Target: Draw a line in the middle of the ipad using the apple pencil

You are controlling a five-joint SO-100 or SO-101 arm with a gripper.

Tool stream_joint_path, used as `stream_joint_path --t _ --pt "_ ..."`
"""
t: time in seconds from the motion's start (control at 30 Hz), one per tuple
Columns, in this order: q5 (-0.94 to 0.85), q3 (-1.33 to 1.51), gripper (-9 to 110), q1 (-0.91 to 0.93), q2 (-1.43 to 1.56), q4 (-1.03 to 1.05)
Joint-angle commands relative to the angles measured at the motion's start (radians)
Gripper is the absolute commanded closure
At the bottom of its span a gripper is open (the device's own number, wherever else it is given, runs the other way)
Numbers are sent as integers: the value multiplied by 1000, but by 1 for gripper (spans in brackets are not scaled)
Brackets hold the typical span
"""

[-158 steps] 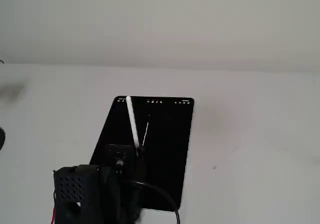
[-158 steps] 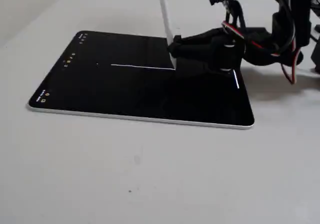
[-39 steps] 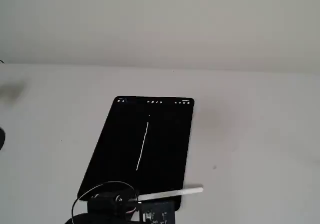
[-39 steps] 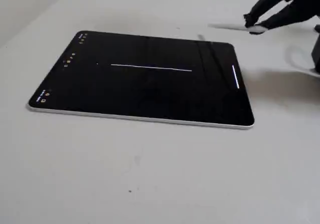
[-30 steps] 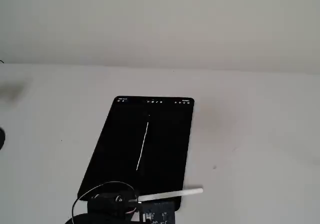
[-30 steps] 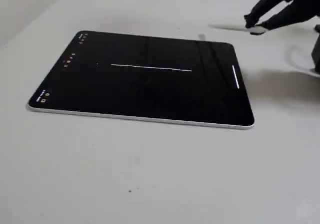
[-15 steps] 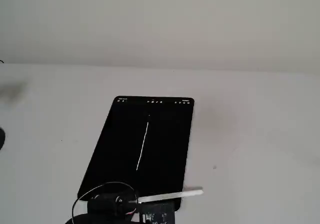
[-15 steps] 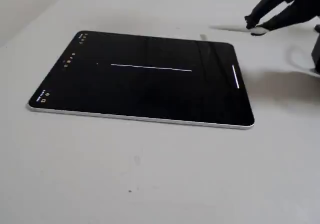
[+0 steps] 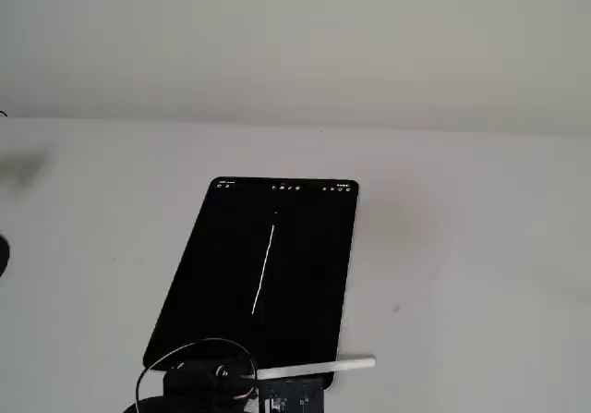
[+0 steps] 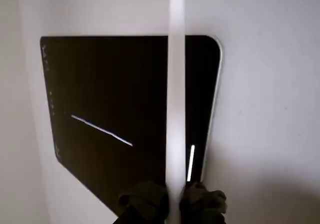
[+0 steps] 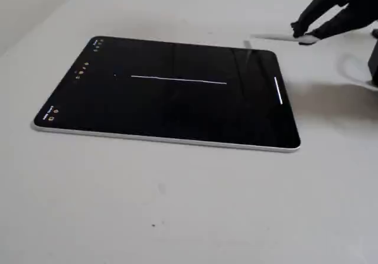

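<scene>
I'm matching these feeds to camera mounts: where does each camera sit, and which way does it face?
A fixed view: high behind the arm, facing the ipad; arm top shows at bottom edge.
Wrist view: on the arm, looking along the pencil held in the hand.
A fixed view: low beside the table, across the ipad; hand top right.
All share the line.

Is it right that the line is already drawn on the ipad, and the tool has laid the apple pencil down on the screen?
Not quite. The line is drawn on the ipad, but the tool holds the apple pencil between its fingers; the pencil is not lying on the screen. The wrist view shows this.
</scene>
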Motion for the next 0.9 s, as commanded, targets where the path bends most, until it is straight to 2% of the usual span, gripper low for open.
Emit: stream_joint_path --t 0.0,0.87 --pt "-11 -5 102 12 14 -3" --pt "-8 -9 102 -18 14 -12"
